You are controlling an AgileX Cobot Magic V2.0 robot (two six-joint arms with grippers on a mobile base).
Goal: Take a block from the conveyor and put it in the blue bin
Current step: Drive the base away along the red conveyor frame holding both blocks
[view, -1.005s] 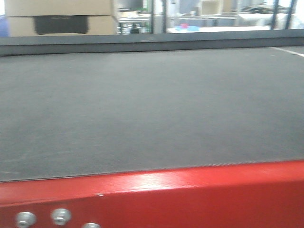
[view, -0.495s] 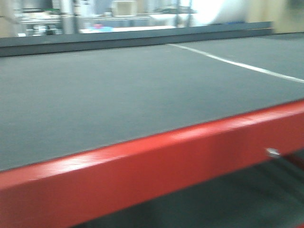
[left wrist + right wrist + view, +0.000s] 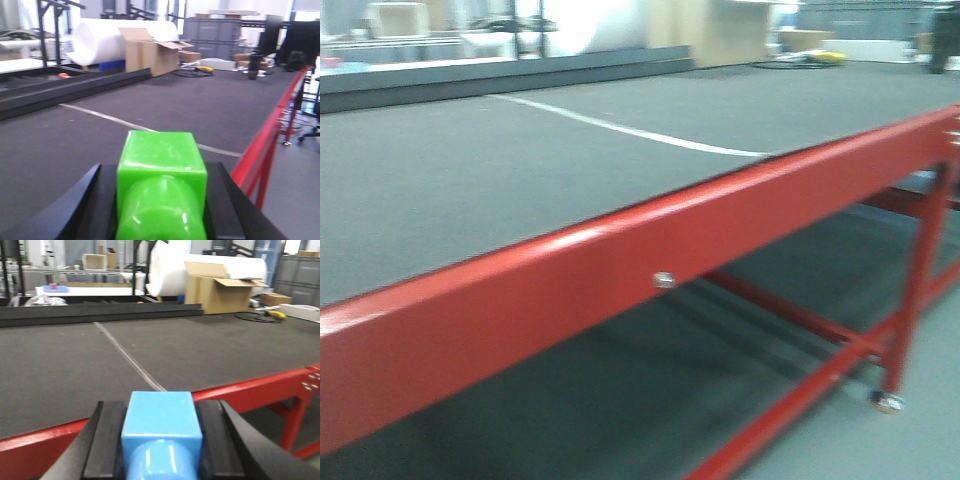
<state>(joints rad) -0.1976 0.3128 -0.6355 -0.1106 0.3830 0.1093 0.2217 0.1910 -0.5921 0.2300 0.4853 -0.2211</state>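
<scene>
Left wrist view: I read the left pincer (image 3: 161, 200) clamped on a glossy green plastic block (image 3: 161, 165), square-topped with a rounded front, held above the dark grey woven conveyor belt (image 3: 75, 140). The right pincer (image 3: 161, 440) grips a glossy light-blue plastic block (image 3: 161, 417) of like shape, near the red steel frame rail (image 3: 250, 382). A white seam line (image 3: 620, 130) crosses the belt. A dark raised rail (image 3: 470, 80) bounds its far edge.

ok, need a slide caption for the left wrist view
Left gripper holds a green block, dark conveyor ahead, red frame rail at right, cardboard box behind.
</scene>
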